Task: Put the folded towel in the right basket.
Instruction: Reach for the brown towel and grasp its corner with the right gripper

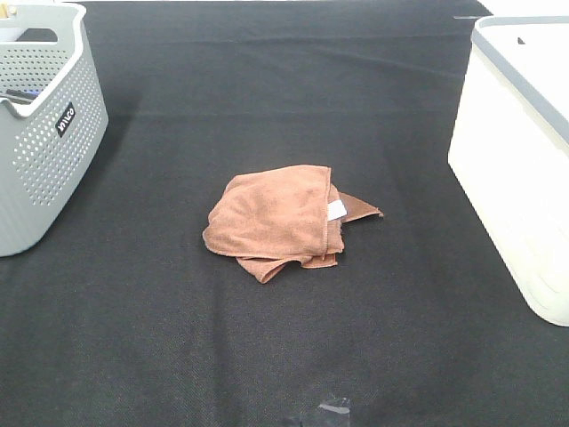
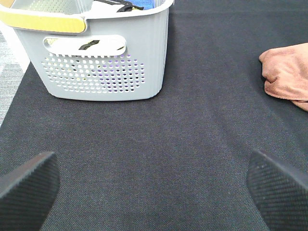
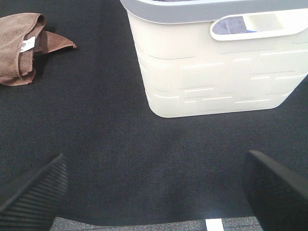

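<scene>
- The folded towel (image 1: 280,218) lay rumpled in the middle of the black bench (image 1: 267,356), its white tag (image 1: 336,210) on the edge toward the right
- The right basket (image 1: 520,169) stood at the bench's right edge, well apart from the towel
- A grey perforated basket (image 1: 40,142) sat far left
- The left gripper (image 2: 154,187) hung released, spread wide, near the grey basket
- The right gripper (image 3: 155,190) was released too, spread wide near the right basket
</scene>
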